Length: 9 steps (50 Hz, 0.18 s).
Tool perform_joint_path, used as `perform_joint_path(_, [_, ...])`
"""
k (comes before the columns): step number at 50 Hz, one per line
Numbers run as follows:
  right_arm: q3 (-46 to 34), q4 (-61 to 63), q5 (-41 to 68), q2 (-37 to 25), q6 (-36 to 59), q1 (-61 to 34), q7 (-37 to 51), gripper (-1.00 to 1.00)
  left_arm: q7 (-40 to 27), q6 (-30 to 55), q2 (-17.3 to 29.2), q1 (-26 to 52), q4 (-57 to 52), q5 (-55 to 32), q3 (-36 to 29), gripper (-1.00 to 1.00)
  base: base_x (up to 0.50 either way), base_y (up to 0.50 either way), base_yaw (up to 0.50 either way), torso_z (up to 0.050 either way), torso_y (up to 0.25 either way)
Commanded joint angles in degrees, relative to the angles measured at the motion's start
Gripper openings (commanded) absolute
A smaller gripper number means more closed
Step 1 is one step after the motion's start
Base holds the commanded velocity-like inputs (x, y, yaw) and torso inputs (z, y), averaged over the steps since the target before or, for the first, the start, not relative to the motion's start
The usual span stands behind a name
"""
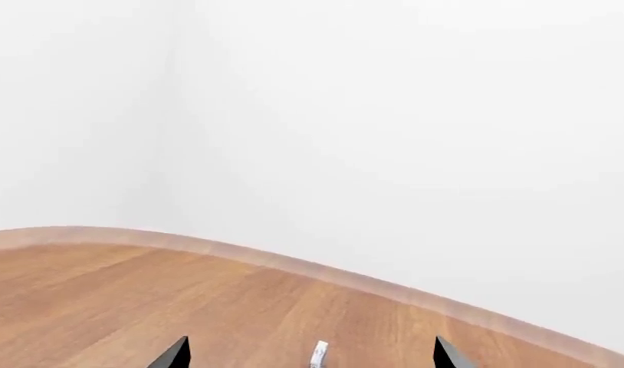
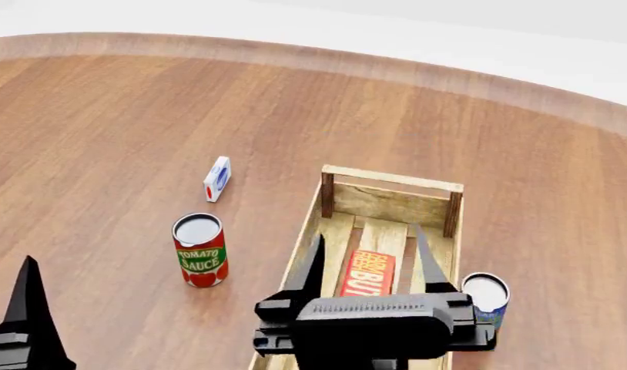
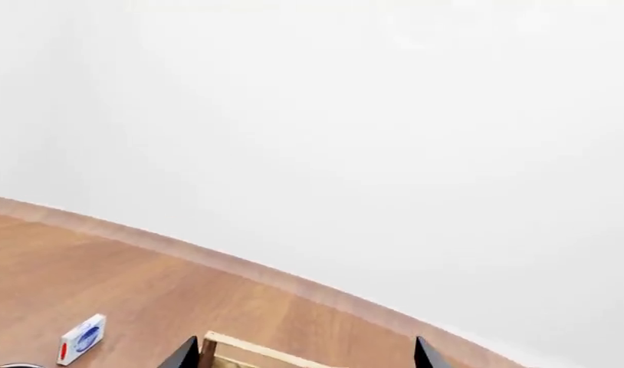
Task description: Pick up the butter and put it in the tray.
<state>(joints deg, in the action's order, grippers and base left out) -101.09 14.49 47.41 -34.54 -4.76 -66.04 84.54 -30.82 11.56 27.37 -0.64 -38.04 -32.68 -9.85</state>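
So the butter [image 2: 368, 273] is lying flat on the slats inside the tray [image 2: 390, 179], near the middle. The right pincer [image 2: 366, 260] hangs over the tray with its prongs spread wide, one on each side of the carton as the head view shows it, pinching nothing. I can't tell whether the tips are level with the carton or well above it. The left pincer [image 2: 29, 266] is off at the near left of the desk [image 2: 108, 116]; only one dark prong shows in the head view, but its wrist view shows two tips far apart, so it's spread too.

Looks basically done to me. The main risk is pulling the right arm out sloppily: a prong could clip the tray's side plank and shove it into the blue can [image 2: 485, 297] just beside it, or snag the carton and drag it up.
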Motion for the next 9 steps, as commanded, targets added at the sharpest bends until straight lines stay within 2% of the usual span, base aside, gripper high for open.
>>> perform_joint_path(1, [0.0, 2.6, -14.4, -2.1, -2.1, 9.6, 4.7, 1.00, 0.5, -0.3, -0.5, 0.2, 1.2, 0.7, -1.3, 1.00, 0.00, 0.00, 0.00, 0.000, 0.000])
perform_joint_path(9, [3.3, -3.5, -17.7, -1.0, -9.5, 18.3, 4.0, 1.00, 0.9, -0.5, -0.8, 0.4, 2.2, 1.1, -2.0, 1.00, 0.00, 0.00, 0.00, 0.000, 0.000])
